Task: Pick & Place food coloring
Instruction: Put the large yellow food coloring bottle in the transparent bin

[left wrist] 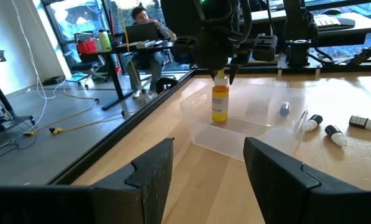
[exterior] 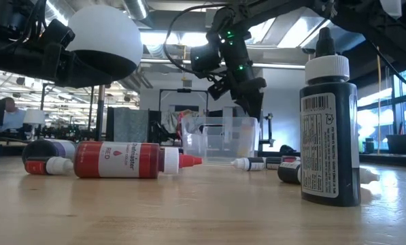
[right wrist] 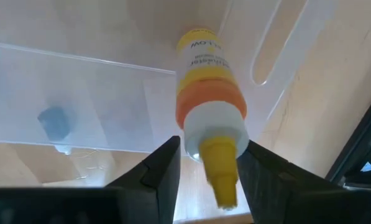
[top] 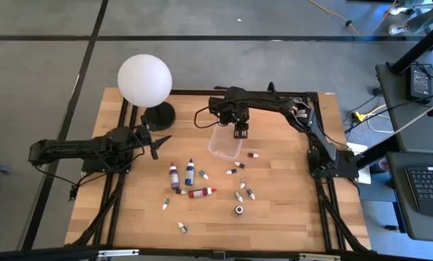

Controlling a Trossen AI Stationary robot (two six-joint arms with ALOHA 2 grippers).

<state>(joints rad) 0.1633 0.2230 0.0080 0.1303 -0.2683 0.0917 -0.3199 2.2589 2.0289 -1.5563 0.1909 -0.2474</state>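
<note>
My right gripper (top: 239, 131) hangs over the clear plastic box (top: 225, 145), shut on a yellow food coloring bottle (left wrist: 219, 104) that reaches down into the box. A tiny blue bottle (left wrist: 284, 109) lies outside the box. Other bottles lie scattered on the wood nearer the table's front: purple (top: 174, 175), blue (top: 190, 172), red (top: 200, 192) on its side, and several tiny ones. A dark bottle (exterior: 328, 129) stands upright on its base. My left gripper (top: 157, 142) is open, left of the box and touching nothing. My right gripper pinches the yellow bottle by its white cap collar (right wrist: 215, 124), one finger on each side, coming from above and pointing down. The bottle hangs upright below the fingers, body inside the box. I cannot tell whether its base touches the box floor.
A big white globe lamp (top: 145, 80) stands on a black base (top: 158, 113) at the far left of the table, close to my left arm. One small bottle lies just right of the box. Black frame rails run along the table's edges.
</note>
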